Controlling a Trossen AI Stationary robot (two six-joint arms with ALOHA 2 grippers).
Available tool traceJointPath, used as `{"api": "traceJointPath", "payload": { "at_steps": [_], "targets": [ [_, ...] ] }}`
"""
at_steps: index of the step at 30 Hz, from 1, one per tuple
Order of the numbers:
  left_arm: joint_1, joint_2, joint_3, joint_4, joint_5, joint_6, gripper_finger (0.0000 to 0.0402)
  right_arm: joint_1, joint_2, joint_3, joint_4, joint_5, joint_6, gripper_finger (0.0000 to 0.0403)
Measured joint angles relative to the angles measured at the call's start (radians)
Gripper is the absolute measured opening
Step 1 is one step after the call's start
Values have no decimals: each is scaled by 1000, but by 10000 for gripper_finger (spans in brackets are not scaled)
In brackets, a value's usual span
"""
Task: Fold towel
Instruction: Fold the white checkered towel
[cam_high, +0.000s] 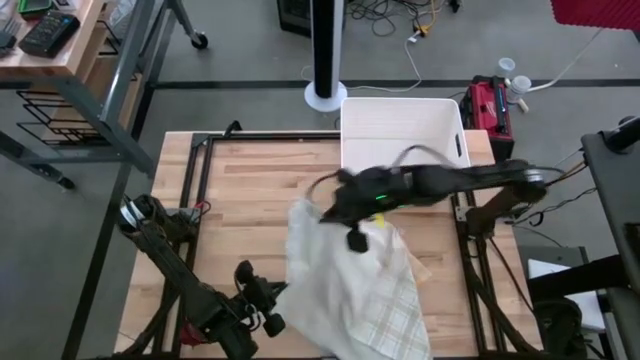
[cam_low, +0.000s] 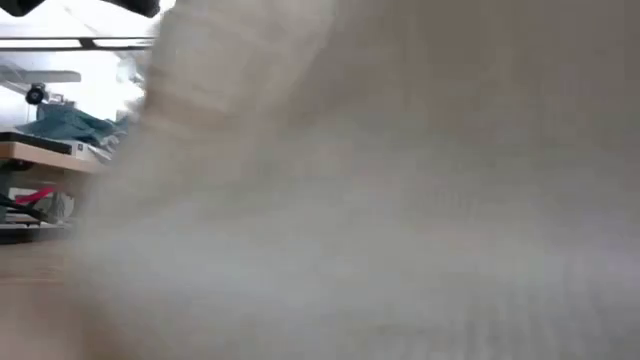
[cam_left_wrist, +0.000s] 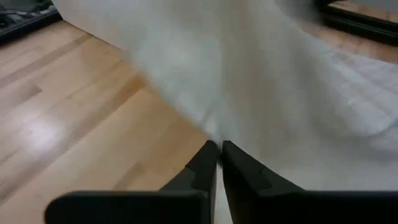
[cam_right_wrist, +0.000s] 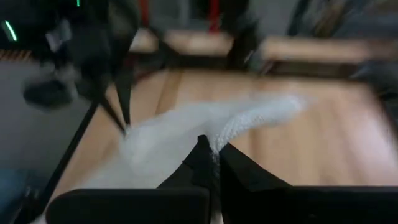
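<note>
A cream towel (cam_high: 370, 290) with faint checks lies rumpled on the wooden table (cam_high: 240, 190), right of centre. Its far left part is raised. My right gripper (cam_high: 322, 208) reaches in from the table's right side and is shut on that raised part. My left gripper (cam_high: 283, 300) stands at the towel's near left edge and is shut on it. In the low view the blurred towel (cam_low: 400, 200) fills nearly the whole picture and hides both grippers. My left gripper pinches the towel's near left edge (cam_left_wrist: 214, 132) between its two fingers. The fingers slant down from the table's near left. The cloth spreads away from the fingertips, raised off the wood there. My right gripper pinches a bunched bit of the towel's far left part (cam_right_wrist: 219, 132) between its two fingers, slanting down from the table's right side. The cloth trails down from the fingertips toward the table; how many layers it has I cannot tell.
A white bin (cam_high: 400, 130) stands at the table's far edge, just behind my right arm. Black frame rails (cam_high: 195, 170) run along the table's left and far sides. Bare wood lies left of the towel.
</note>
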Motion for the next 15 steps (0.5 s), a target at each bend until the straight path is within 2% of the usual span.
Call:
{"api": "traceJointPath", "payload": {
  "at_steps": [5,12,15],
  "targets": [
    [2,-6,-16,-17,-14,-1,29,87,-148,-17,0,189,15,1],
    [4,-7,-79,-5,-212,-99,57,285,-282,-18,0,417,32,0],
    [18,-8,-112,22,-226,-104,82,372,-299,-22,-31,518,44,0]
  ]
}}
